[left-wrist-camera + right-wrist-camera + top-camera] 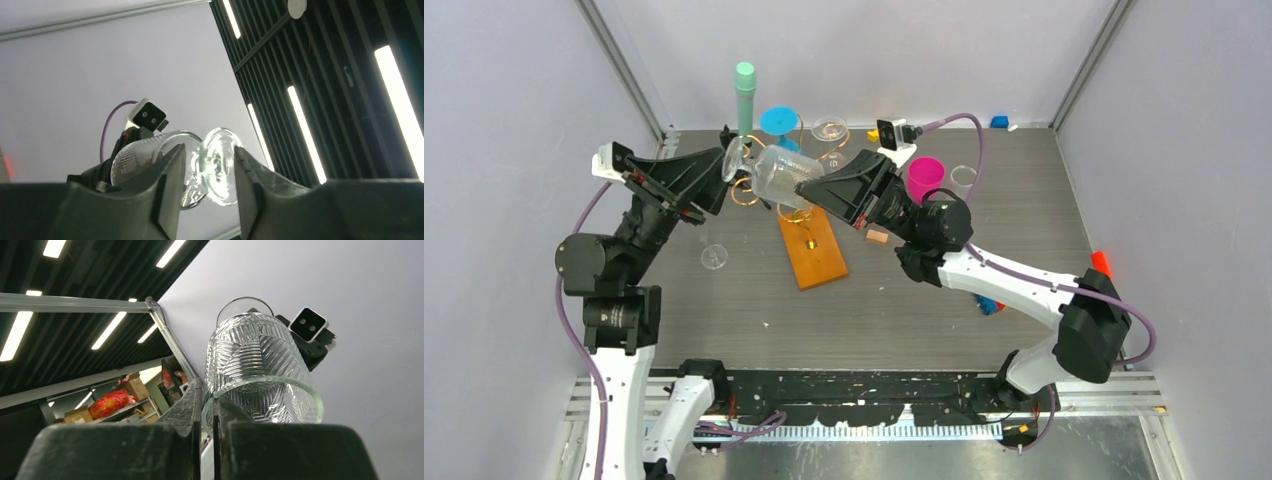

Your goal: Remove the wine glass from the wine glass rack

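The wine glass [776, 172] lies on its side in the air over the curled wires of the wine glass rack [816, 258] — whether it touches them cannot be told. The right gripper [207, 407] is clenched on the bowl's rim, and the left gripper [210, 172] stands parted around the foot. Close behind rise a green tube [744, 95] and a blue disc [778, 120] — on the desk [724, 310] a pink cup [925, 178] sits by the right arm and a small clear glass [714, 257] by the left

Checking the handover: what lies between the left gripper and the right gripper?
The clear cut-pattern wine glass, lying sideways: foot at the left gripper, rim at the right gripper. Top external view.
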You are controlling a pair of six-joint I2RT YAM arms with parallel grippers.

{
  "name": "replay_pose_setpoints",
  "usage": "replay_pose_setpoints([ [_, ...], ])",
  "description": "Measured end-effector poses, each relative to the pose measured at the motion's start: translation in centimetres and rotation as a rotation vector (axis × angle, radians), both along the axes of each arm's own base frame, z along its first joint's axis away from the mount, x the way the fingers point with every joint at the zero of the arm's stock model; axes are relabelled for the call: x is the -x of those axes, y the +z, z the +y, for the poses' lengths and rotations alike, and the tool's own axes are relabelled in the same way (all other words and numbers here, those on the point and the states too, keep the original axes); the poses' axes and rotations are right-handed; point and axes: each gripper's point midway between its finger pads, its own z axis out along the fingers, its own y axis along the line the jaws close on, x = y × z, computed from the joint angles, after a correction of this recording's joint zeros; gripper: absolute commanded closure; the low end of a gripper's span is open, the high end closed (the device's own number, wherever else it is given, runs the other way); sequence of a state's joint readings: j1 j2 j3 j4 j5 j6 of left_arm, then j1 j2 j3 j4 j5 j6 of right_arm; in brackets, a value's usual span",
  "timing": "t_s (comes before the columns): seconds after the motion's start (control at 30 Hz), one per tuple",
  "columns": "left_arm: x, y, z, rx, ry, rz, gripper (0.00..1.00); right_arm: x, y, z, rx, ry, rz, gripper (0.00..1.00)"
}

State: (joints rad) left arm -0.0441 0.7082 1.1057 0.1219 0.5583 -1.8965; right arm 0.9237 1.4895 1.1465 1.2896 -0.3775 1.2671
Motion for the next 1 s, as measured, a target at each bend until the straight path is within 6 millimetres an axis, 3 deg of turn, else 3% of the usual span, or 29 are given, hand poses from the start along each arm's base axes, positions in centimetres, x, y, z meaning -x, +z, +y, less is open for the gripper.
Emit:
replay_pose_setpoints([
  [0.2, 0.8, 0.2, 0.3, -0.142, 0.116, -0.089, 0.18, -0.8, -0.5, 0.4, 0.108, -0.096, 0.022, 1.0],
  [0.33, 1.6, -0.7, 0.1, -0.305, 0.167, -0.137, 0.11, -1.2, -0.6, -0.5, 0.218, -0.221, 0.046, 1.0],
  [0.47, 1.7, -3.3, 0.3, -0.508, 0.231, -0.159, 0.09, -3.0, -1.1, -2.8, 0.376, -0.429, 0.093, 1.0],
  [0.67, 1.8, -7.6, 2.2, -0.822, 0.348, -0.139, 0.09, -6.6, -3.8, -8.2, 0.678, -0.79, 0.173, 1.0],
  [0.87, 2.6, -10.7, 4.6, -1.045, 0.432, -0.096, 0.08, -9.2, -8.2, -16.8, 1.029, -1.193, 0.227, 1.0],
  [1.0, 3.6, -12.3, 5.3, -1.117, 0.447, -0.088, 0.07, -10.0, -8.8, -22.3, 1.201, -1.421, 0.243, 1.0],
])
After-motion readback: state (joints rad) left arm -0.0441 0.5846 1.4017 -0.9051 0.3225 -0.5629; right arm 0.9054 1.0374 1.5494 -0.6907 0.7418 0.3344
